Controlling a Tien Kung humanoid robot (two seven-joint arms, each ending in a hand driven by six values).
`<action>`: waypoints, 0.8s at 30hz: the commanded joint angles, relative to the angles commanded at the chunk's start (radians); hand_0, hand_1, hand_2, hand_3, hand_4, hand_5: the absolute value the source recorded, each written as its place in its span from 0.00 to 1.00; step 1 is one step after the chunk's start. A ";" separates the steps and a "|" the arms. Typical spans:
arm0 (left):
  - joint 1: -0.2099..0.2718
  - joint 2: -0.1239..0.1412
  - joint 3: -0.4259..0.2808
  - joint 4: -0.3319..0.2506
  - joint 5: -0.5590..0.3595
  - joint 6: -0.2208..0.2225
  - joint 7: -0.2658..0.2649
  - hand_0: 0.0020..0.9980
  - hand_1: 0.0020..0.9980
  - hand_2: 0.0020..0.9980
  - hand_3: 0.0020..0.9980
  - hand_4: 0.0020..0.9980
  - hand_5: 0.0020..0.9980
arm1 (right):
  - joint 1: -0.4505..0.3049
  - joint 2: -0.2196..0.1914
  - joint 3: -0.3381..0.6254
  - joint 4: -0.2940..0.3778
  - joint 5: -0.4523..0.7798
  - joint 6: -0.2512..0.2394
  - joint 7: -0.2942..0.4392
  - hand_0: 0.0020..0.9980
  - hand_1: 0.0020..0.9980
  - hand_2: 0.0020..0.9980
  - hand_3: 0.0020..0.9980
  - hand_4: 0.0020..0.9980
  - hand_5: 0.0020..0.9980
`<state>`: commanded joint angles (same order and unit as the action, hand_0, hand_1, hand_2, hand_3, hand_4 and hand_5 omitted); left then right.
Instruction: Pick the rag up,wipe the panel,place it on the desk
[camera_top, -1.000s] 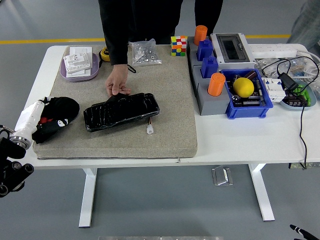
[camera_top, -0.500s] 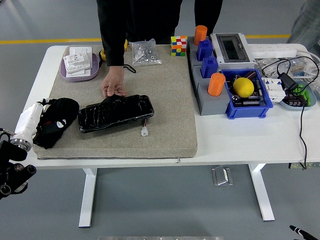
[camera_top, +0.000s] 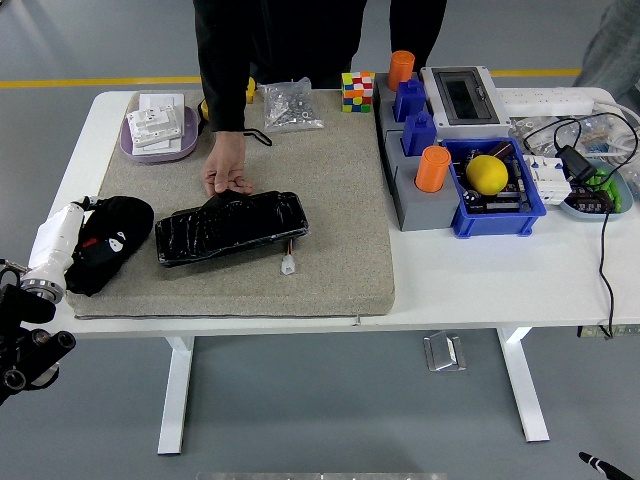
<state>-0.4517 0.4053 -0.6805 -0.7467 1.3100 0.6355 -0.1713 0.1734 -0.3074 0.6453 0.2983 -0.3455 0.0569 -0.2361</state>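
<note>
- Left hand (camera_top: 25, 345): low at the left end of the mat, almost level, beside the rag. Its white body runs up from the dark wrist mount to the rag.
- Right hand (camera_top: 600, 464): only a dark tip at the bottom-right corner; cannot tell how its fingers stand.
- Rag (camera_top: 108, 243): black, bunched, lying on the left end of the grey mat (camera_top: 340, 220), at the left hand's fingers.
- Panel (camera_top: 230, 227): glossy black, lying flat just right of the rag, tilted slightly. A small white connector (camera_top: 288, 265) on a wire lies at its lower right.
- Person's hand (camera_top: 226, 174): fingers resting on the panel's far edge.
- Open room: bare mat right of the panel; bare white table (camera_top: 480, 275) along the near edge at right.
- Far and right side crowded: purple tray (camera_top: 160, 130), bag of hardware (camera_top: 288, 105), colour cube (camera_top: 357, 91), blue bin (camera_top: 500, 190) with yellow ball (camera_top: 487, 174).
</note>
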 joint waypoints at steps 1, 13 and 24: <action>0.000 0.000 0.001 0.001 -0.001 0.001 0.000 0.22 0.13 0.68 0.67 0.53 0.11 | 0.000 0.000 0.001 0.000 0.000 0.000 0.000 0.78 0.64 0.72 0.63 1.00 0.55; -0.001 -0.001 -0.008 0.008 0.008 0.010 -0.009 0.19 0.06 0.63 0.65 0.48 0.05 | 0.000 0.001 0.010 0.000 -0.003 0.000 0.002 0.78 0.64 0.72 0.63 1.00 0.55; 0.027 0.022 -0.088 -0.096 0.125 0.009 0.051 0.20 0.06 0.63 0.65 0.45 0.02 | 0.003 -0.002 0.015 -0.001 -0.004 0.002 0.003 0.78 0.64 0.72 0.63 1.00 0.55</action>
<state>-0.4249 0.4276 -0.7681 -0.8432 1.4351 0.6441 -0.1202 0.1763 -0.3098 0.6606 0.2972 -0.3499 0.0587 -0.2327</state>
